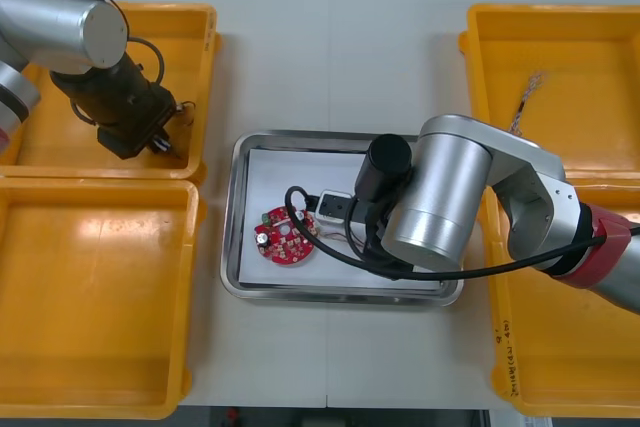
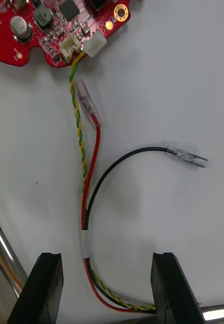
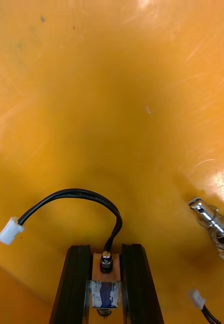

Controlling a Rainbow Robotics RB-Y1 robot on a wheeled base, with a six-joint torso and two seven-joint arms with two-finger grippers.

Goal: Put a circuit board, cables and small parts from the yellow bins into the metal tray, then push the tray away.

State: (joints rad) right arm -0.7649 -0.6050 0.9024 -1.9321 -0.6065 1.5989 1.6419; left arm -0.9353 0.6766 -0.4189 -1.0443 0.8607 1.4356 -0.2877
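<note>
Front: left gripper [image 1: 167,141] down in far-left yellow bin [image 1: 195,22] for a pick; circuit board [image 1: 285,239] already in metal tray [image 1: 238,247]. R wrist: right gripper [image 2: 107,289] wide open over tray, red-yellow cable [image 2: 94,152] loose in the gap, not gripped. L wrist: left gripper clamped narrow on black cable [image 3: 76,194] at its metal end, so lead trailed free.

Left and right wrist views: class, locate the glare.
Left wrist view: glare streaks the glossy yellow plastic bin beyond the left hand, shut on a black cable. Right wrist view: the shiny metal tray rim glints beside the open right hand.
</note>
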